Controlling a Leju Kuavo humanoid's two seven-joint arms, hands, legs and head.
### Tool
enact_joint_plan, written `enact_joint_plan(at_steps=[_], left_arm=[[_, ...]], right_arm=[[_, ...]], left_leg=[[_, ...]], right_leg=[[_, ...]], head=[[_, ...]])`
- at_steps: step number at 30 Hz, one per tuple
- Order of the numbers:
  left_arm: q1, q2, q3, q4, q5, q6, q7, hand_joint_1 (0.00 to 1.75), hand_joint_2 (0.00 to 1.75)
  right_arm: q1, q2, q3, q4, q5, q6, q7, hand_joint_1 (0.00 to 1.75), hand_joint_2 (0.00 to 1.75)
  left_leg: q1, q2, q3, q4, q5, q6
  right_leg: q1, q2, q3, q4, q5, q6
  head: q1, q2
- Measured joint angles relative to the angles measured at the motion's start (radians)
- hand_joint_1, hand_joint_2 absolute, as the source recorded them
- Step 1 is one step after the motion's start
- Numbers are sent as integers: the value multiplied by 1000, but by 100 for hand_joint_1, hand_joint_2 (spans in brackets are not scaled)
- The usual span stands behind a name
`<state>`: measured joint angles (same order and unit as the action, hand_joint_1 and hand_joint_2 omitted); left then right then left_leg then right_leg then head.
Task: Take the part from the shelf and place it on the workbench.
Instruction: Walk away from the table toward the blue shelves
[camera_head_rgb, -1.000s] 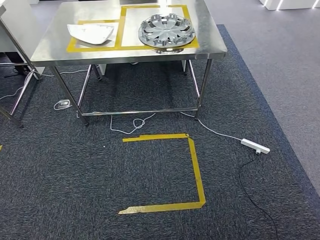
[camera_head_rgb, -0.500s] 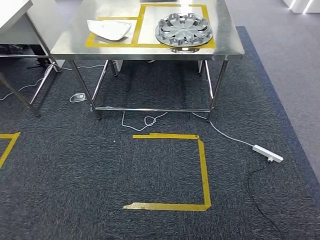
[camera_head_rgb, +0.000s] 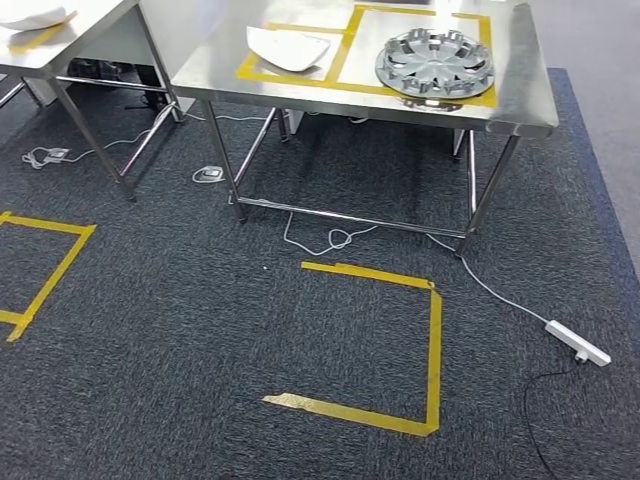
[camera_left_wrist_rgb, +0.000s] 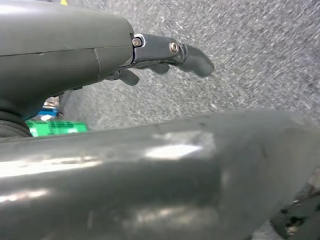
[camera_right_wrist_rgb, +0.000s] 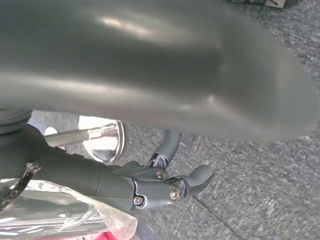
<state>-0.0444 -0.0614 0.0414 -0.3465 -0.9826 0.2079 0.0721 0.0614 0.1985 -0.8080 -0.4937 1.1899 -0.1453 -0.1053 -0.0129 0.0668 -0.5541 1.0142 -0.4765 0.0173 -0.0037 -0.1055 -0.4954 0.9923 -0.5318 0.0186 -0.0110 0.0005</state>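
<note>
Head view: the steel counter (camera_head_rgb: 226, 75) stands far ahead, slightly right of centre. A white panel (camera_head_rgb: 290, 47) lies in its left taped frame and a grey wheel cover (camera_head_rgb: 436, 63) in its right one. I cannot tell whether either is the task's part. A second counter (camera_head_rgb: 90, 25) is cut off at the far left, with something pale on it that I can't make out. On the carpet between me and the counter there is a yellow tape square (camera_head_rgb: 432, 340). To its right are a white power strip (camera_head_rgb: 577, 342) and its cable (camera_head_rgb: 490, 290), which runs back under the counter. Left wrist view: the left hand (camera_left_wrist_rgb: 166, 55) hangs over carpet with its fingers stretched out and slack, holding nothing. A dark rounded cover blocks most of the frame, and the green patch (camera_left_wrist_rgb: 56, 127) behind it is unreadable. Right wrist view: the right hand (camera_right_wrist_rgb: 166, 187) has its fingers loosely curved. A clear-wrapped piece (camera_right_wrist_rgb: 56, 215) sits against its underside, possibly the part, but the grip is hidden and I cannot say whether the hand holds it. Risks, as I judge them: a foot could catch the cable or strip on the approach, a weak hold could let a slippery wrapped piece slide out, and a new piece could be set down on top of one already in a frame.
</note>
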Motion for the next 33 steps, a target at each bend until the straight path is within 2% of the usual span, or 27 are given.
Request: enact_joint_plan(at_steps=[2, 3, 4, 6, 7, 8, 9, 10, 11, 12, 13, 14, 15, 17, 18, 20, 21, 22, 23, 24, 25, 26, 28, 30, 31, 32, 33], left_arm=[[2, 0, -1, -1, 2, -2, 1, 0, 0], [5, 0, -1, -2, 3, -3, 2, 0, 0], [6, 0, -1, -2, 3, -3, 3, 0, 0], [3, -1, -2, -4, 4, -4, 3, 0, 0], [2, -1, -3, -5, 5, -4, 3, 0, 0], [1, -2, -3, -5, 5, -5, 3, 0, 0], [3, -3, -4, -5, 6, -6, 4, 0, 0], [4, -3, -5, -5, 7, -6, 4, 0, 0], [5, -3, -6, -5, 8, -7, 4, 0, 0], [5, -3, -7, -5, 9, -7, 5, 0, 0], [4, -4, -8, -6, 11, -7, 6, 0, 0], [2, -4, -9, -7, 13, -8, 6, 0, 0], [1, -5, -10, -7, 15, -9, 7, 0, 0], [4, -4, -10, -8, 18, -10, 9, 0, 0], [7, -3, -10, -8, 19, -11, 11, 0, 0], [8, -2, -10, -9, 22, -11, 13, 0, 0], [7, -2, -10, -9, 23, -11, 13, 0, 0], [5, -3, -11, -10, 25, -11, 13, 0, 0], [5, -3, -11, -10, 26, -11, 13, 0, 0], [6, -3, -13, -11, 27, -11, 14, 0, 0], [7, -4, -14, -11, 28, -11, 14, 0, 0], [9, -3, -15, -12, 30, -10, 14, 0, 0], [9, -2, -17, -15, 34, -6, 18, 0, 0], [6, -5, -18, -21, 37, 2, 29, 0, 0], [6, -8, -19, -24, 37, 6, 36, 0, 0], [8, -10, -20, -27, 36, 7, 42, 0, 0], [13, -13, -21, -30, 34, 8, 48, 0, 0]], right_arm=[[-4, 0, 0, 2, 5, -2, -1, 0, 0], [-7, -1, 0, 3, 8, -3, -1, 0, 0], [-9, -2, 0, 4, 11, -4, -2, 0, 0], [-8, -4, 1, 8, 15, -6, -3, 0, 0], [-7, -4, 1, 11, 18, -7, -3, 0, 0], [-5, -5, 2, 14, 21, -8, -4, 0, 0], [-4, -5, 2, 16, 25, -9, -4, 0, 0], [-4, -6, 2, 18, 28, -11, -4, 0, 0], [-5, -7, 2, 20, 32, -13, -5, 0, 0], [-5, -9, 3, 22, 35, -16, -5, 0, 0], [-6, -10, 4, 24, 39, -19, -5, 0, 0], [-6, -11, 4, 28, 43, -22, -6, 0, 0], [-7, -12, 5, 31, 47, -25, -6, 0, 0], [-8, -12, 7, 35, 53, -31, -6, 0, 0], [-9, -12, 8, 36, 55, -34, -6, 0, 0], [-9, -14, 9, 39, 60, -40, -6, 0, 0], [-8, -14, 10, 41, 62, -42, -6, 0, 0], [-8, -15, 10, 44, 64, -44, -6, 0, 0], [-7, -15, 10, 47, 66, -47, -5, 0, 0], [-8, -15, 11, 50, 68, -50, -5, 0, 0], [-9, -15, 11, 52, 69, -54, -5, 0, 0], [-10, -15, 11, 55, 70, -56, -5, 0, 0], [-12, -15, 13, 58, 73, -60, -5, 0, 0], [-12, -15, 14, 61, 73, -63, -5, 0, 0], [-13, -15, 14, 61, 73, -63, -4, 0, 0], [-15, -15, 14, 61, 72, -63, -4, 0, 0], [-18, -15, 14, 62, 71, -62, -3, 0, 0]], left_leg=[[1, -17, -3, -8, 1, 6], [4, -26, -2, -12, 5, 10], [7, -36, -1, -17, 8, 15], [11, -58, -2, -22, 13, 22], [10, -71, -5, -21, 14, 24], [10, -84, -6, -21, 15, 24], [9, -97, -6, -21, 15, 24], [9, -110, -6, -20, 16, 23], [9, -124, -5, -20, 17, 22], [9, -137, -4, -19, 17, 20], [8, -151, -6, -16, 17, 17], [7, -164, -9, -13, 18, 12], [7, -175, -15, -11, 20, 6], [9, -196, -24, -9, 26, -6], [9, -189, -28, -5, 24, -11], [7, -140, -52, 46, -9, -21], [8, -107, -77, 102, -40, -26], [10, -87, -110, 171, -72, -30], [13, -79, -138, 232, -95, -34], [15, -76, -154, 269, -103, -36], [17, -73, -153, 270, -91, -36], [17, -68, -131, 230, -63, -35], [11, -26, -58, 95, -5, -26], [3, 12, -14, 9, 11, -14], [-1, 14, -12, 1, 5, -10], [0, 2, -14, -2, 4, -4], [1, -10, -13, -5, 6, 2]], right_leg=[[1, -16, 1, -1, -3, 9], [0, -2, -1, 4, -10, 15], [-1, 24, -10, 25, -26, 19], [-5, 84, -58, 129, -85, 25], [-5, 97, -93, 199, -116, 26], [-6, 102, -122, 256, -133, 27], [-6, 104, -137, 281, -131, 27], [-6, 105, -137, 272, -112, 27], [-7, 110, -116, 221, -75, 26], [-9, 128, -86, 152, -35, 25], [-12, 151, -57, 85, -8, 23], [-14, 171, -32, 34, 8, 20], [-15, 184, -21, 11, 10, 17], [-14, 171, -15, 5, 9, 7], [-15, 158, -14, 3, 11, 2], [-17, 131, -11, -1, 14, -9], [-16, 116, -9, -2, 13, -13], [-15, 100, -9, -2, 11, -16], [-14, 83, -9, -2, 10, -17], [-13, 68, -9, -2, 8, -18], [-13, 54, -8, -1, 7, -18], [-13, 42, -6, -1, 5, -17], [-10, 18, 1, -1, 0, -11], [-5, -5, 2, -1, -8, -1], [-2, -16, 3, -2, -11, 4], [-2, -28, 8, -3, -14, 9], [-3, -28, 13, -2, -18, 14]], head=[[1, 0], [3, 0], [5, 0], [10, 0], [11, 0], [11, 0], [11, 0], [11, 0], [11, 0], [11, 0], [11, 0], [10, 0], [10, 0], [10, 0], [10, 0], [2, 0], [-2, 0], [-5, 0], [-5, 0], [-5, 0], [-6, 0], [-6, 0], [-6, 0], [-5, 0], [-5, 0], [-5, 0], [-5, 0]])
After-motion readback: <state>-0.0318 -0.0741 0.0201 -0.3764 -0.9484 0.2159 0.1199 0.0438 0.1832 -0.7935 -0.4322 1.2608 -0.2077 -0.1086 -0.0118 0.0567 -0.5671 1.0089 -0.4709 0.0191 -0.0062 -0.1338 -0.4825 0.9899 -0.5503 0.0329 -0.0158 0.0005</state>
